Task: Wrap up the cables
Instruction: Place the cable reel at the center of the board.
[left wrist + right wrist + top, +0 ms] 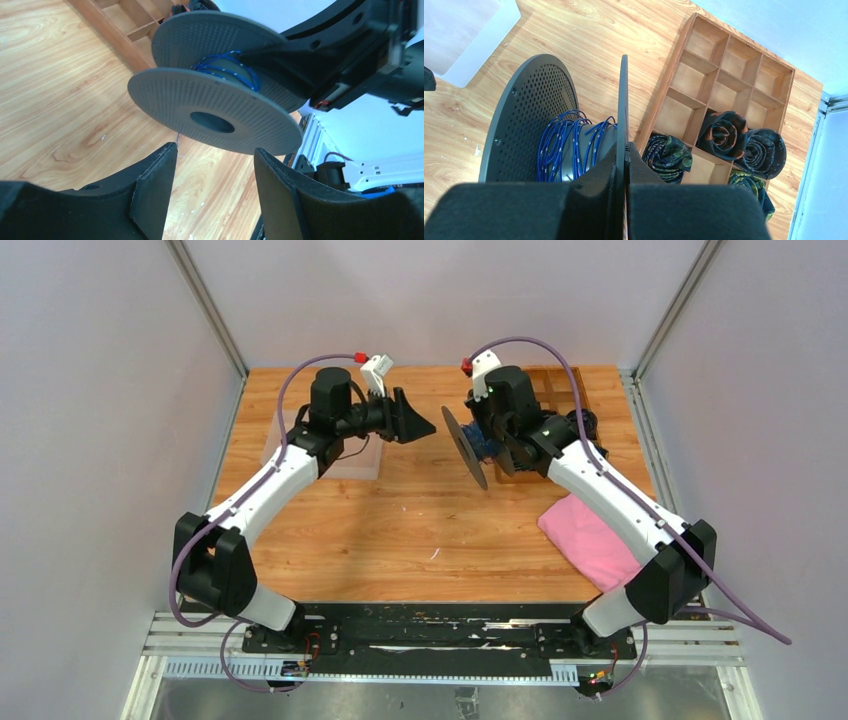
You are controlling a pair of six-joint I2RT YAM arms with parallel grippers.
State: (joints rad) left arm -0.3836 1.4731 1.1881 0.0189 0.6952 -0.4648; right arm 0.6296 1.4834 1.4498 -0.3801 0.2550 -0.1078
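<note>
While the right pincer [625,150] clamps shut on one flange of a grey perforated spool [526,105], held clear of the tabletop [400,520], the left pincer [215,150] stands open and empty, facing the spool's other flange. Winding well likely means keeping the spool steady and laying turns side by side under light tension. Blue cable [561,145] is wound on the spool's hub, just beside the right pincer's grip and apart from the left. To the right of the spool sits a wooden compartment tray [724,65].
</note>
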